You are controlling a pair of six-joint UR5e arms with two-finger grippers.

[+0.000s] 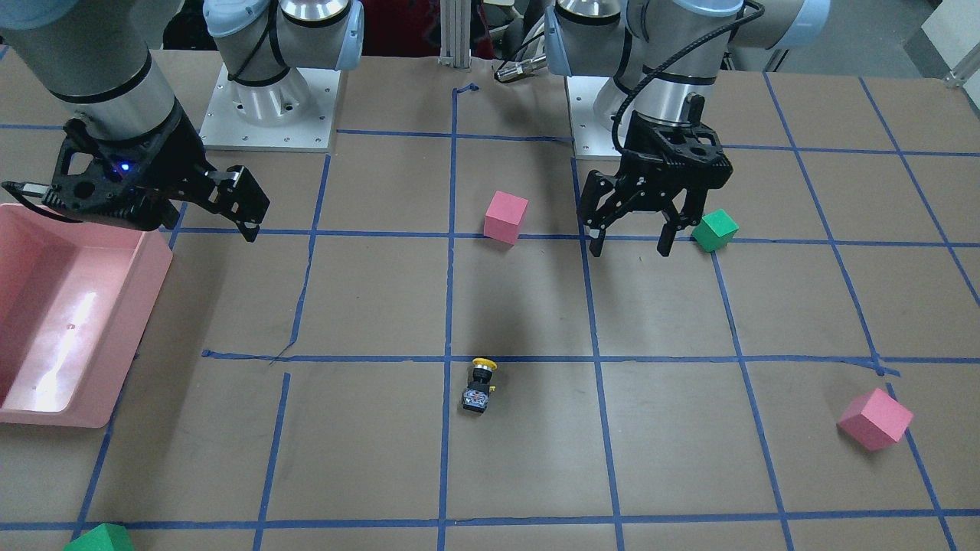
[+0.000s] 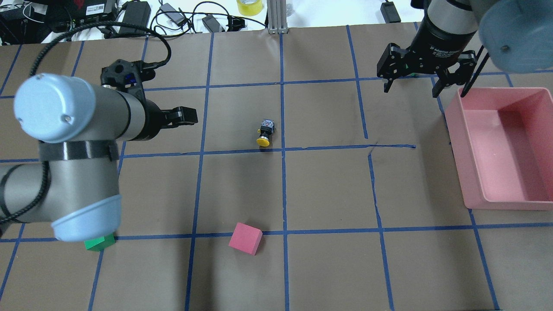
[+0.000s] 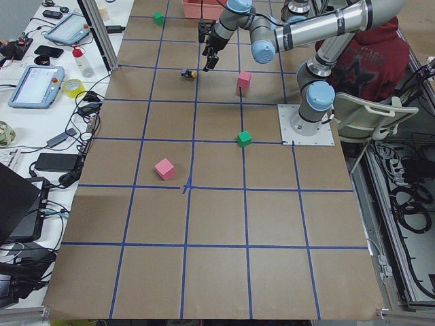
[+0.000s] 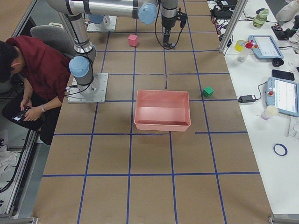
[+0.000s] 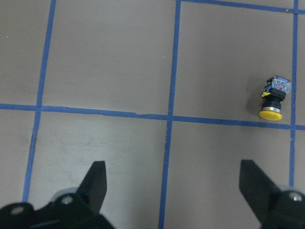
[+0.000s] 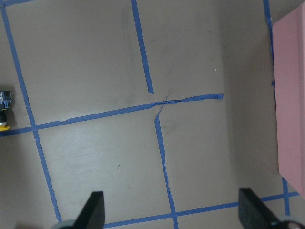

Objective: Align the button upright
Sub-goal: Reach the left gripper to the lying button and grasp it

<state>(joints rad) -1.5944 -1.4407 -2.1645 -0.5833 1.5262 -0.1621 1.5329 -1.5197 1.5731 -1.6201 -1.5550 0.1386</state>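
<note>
The button (image 1: 480,385) lies on its side on the brown paper near the table's middle, its yellow cap towards the robot's base. It also shows in the overhead view (image 2: 264,133), the left wrist view (image 5: 273,98) and at the left edge of the right wrist view (image 6: 4,112). My left gripper (image 1: 632,241) is open and empty. It hovers above the table, apart from the button, on the robot's left of it (image 2: 185,116). My right gripper (image 2: 410,90) is open and empty, beside the pink bin (image 2: 458,142) and far from the button.
A pink cube (image 1: 506,216) and a green cube (image 1: 715,229) sit near the left gripper. Another pink cube (image 1: 875,418) and a green cube (image 1: 99,538) lie towards the far edge. The pink bin (image 1: 145,306) stands on the robot's right.
</note>
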